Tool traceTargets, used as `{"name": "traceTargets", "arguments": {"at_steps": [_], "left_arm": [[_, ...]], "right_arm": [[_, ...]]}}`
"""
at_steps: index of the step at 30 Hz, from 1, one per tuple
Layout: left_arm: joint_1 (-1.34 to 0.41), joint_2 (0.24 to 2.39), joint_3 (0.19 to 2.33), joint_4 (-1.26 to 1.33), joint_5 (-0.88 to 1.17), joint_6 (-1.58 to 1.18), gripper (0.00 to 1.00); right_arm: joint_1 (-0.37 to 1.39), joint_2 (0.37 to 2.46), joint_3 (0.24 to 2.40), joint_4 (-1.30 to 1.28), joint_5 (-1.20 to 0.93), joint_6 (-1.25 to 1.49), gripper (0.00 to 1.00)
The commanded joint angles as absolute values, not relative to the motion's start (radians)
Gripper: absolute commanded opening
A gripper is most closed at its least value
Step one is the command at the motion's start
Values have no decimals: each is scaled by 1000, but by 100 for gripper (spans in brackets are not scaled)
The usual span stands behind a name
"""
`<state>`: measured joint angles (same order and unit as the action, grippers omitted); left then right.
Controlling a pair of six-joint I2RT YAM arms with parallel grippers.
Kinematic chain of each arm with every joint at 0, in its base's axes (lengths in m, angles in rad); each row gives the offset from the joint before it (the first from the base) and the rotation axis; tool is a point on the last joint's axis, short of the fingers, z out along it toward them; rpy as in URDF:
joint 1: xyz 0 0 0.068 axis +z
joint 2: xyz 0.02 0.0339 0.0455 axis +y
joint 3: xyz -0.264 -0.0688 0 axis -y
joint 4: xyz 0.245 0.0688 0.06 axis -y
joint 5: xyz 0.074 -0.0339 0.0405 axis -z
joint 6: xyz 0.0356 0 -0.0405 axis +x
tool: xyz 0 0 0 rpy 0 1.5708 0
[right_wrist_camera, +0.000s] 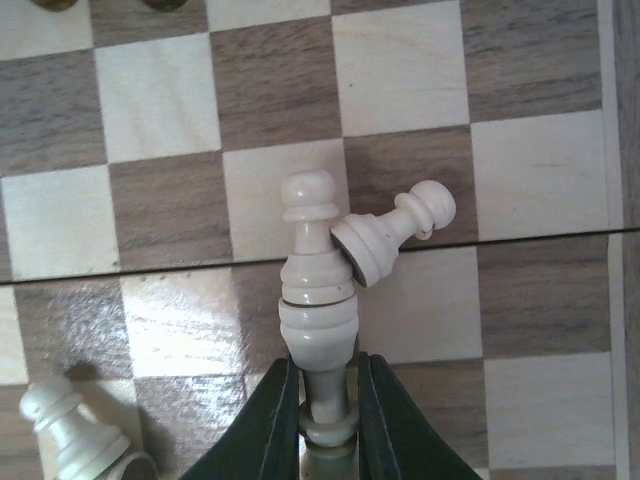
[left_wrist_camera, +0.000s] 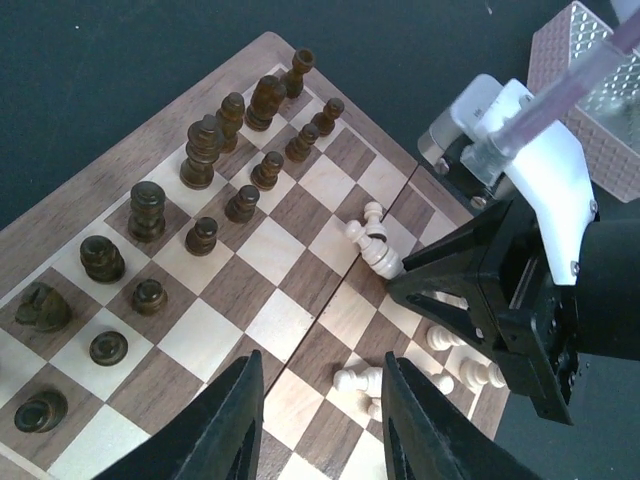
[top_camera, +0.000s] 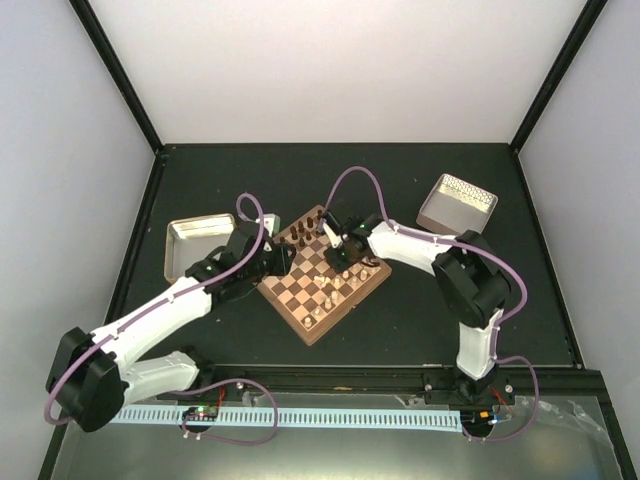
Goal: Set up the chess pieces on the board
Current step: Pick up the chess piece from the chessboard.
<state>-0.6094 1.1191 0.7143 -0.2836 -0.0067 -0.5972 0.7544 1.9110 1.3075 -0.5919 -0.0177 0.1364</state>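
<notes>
The board (top_camera: 322,272) lies at the table's middle, between both arms. Dark brown chess pieces (left_wrist_camera: 200,150) stand in two rows along its far-left side. My right gripper (right_wrist_camera: 325,395) is shut on the stem of a tall pale piece (right_wrist_camera: 316,270), just above the board (right_wrist_camera: 160,100). A pale pawn (right_wrist_camera: 395,228) leans tilted against that piece. My left gripper (left_wrist_camera: 320,370) hovers open over the board's left edge, nothing between its fingers. Beneath it a pale pawn (left_wrist_camera: 355,378) lies on its side. More pale pieces (left_wrist_camera: 470,370) stand by the right edge.
A shallow metal tray (top_camera: 195,240) sits left of the board, close behind my left arm. A pinkish bin (top_camera: 455,203) stands at the back right. Another fallen pale pawn (right_wrist_camera: 70,420) lies near the right gripper. Both grippers are close together over the board.
</notes>
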Motion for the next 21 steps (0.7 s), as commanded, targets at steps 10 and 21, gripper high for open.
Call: {"name": "traceTargets", "arguments": {"at_steps": [10, 21], "left_arm": [[-551, 964, 601, -61, 92, -793, 56], [-482, 990, 529, 117, 288, -948, 65]], "right_arm": [[776, 1622, 1058, -140, -249, 46, 1], [824, 1587, 1047, -136, -365, 3, 1]]}}
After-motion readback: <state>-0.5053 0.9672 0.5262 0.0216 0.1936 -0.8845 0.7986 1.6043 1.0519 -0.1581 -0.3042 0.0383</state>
